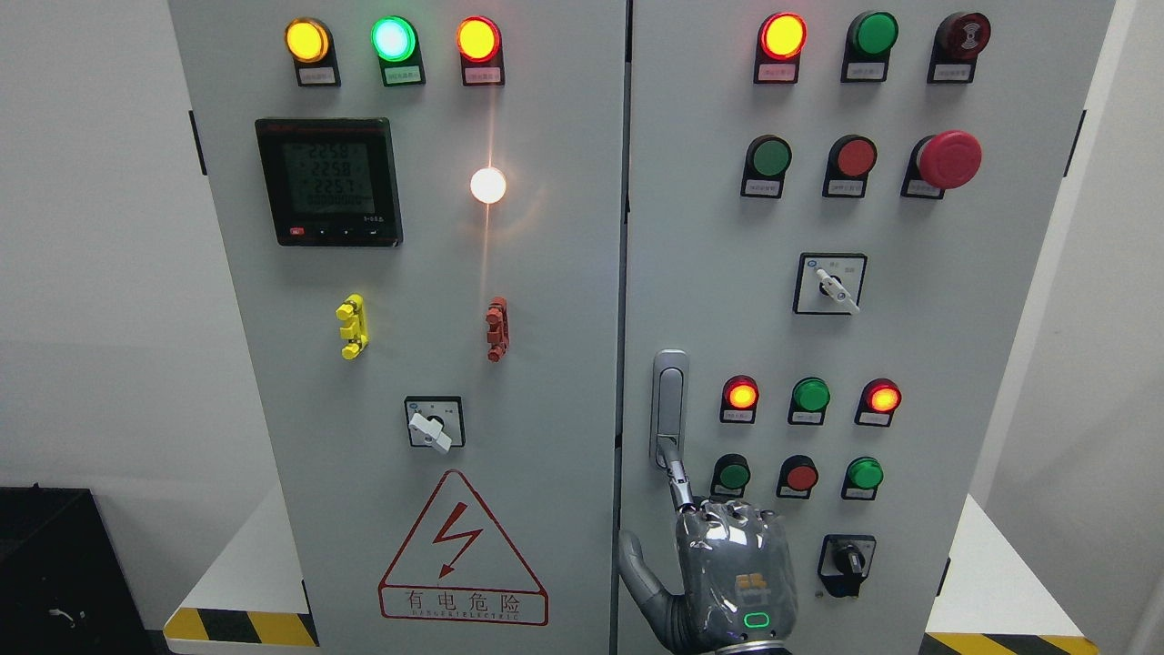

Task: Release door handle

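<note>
Below the door handle (670, 405), right hand (735, 573) curled; index fingertip touching its lower end.

White walls (91, 273), black box (55, 564) lower left, hazard-striped plinth (241, 626)

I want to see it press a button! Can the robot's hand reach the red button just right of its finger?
Probably yes. The hand sits just below and left of the red button, one finger pointing up at the door handle. A green button lies between finger and red button, but a short shift right past it should reach the red one.
</note>
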{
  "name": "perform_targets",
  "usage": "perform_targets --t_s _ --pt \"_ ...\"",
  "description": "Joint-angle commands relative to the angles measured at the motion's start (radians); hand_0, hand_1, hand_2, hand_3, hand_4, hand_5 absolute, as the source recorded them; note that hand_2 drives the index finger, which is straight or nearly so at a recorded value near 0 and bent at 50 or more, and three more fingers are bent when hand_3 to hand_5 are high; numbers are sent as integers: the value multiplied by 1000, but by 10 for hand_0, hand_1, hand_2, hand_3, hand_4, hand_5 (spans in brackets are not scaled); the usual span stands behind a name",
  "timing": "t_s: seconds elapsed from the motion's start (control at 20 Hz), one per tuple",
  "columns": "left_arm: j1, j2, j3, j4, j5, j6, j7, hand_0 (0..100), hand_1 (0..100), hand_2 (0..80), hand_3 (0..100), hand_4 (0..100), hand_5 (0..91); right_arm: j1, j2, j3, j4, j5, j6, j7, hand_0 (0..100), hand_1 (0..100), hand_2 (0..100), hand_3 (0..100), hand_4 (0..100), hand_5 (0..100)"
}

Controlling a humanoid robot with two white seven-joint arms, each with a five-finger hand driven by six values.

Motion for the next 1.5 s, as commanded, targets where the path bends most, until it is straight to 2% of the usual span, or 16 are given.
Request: perform_targets --t_s 0.0,1.45 --pt "17 0 0 0 1 -1 0 120 556 0 0 0 0 -4 1 -4 18 0 0 2 494 193 0 923 922 960" --pt "17 0 0 0 -1 -1 0 120 556 0 0 0 0 0 3 -11 37 -1 0 8 500 194 0 941 933 965"
